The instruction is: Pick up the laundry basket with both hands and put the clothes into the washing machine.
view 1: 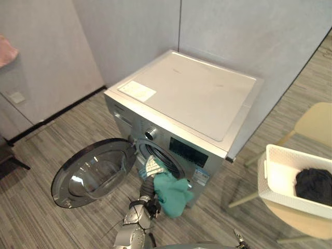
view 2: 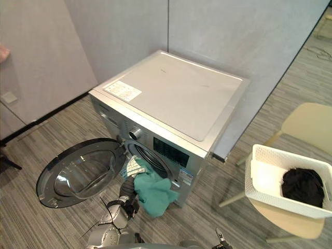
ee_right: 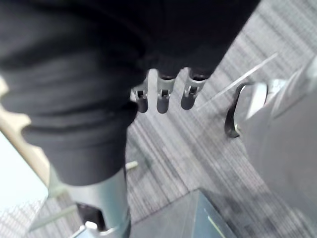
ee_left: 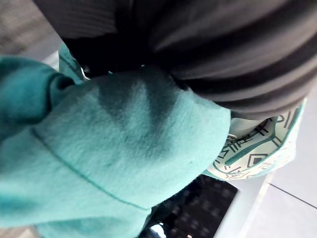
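Washing machine [view 1: 192, 98] front: left hand [view 1: 151, 206] fingers hidden in teal garment [view 1: 174, 196], grip unclear; right hand [ee_right: 163, 96] fingers [ee_right: 190, 94] slack.

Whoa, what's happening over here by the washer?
The robot's left hand is against a teal garment hanging half out of the silver washing machine, whose round door stands open. The white plastic laundry basket sits on a beige chair, a black garment inside. The right hand is over the floor.
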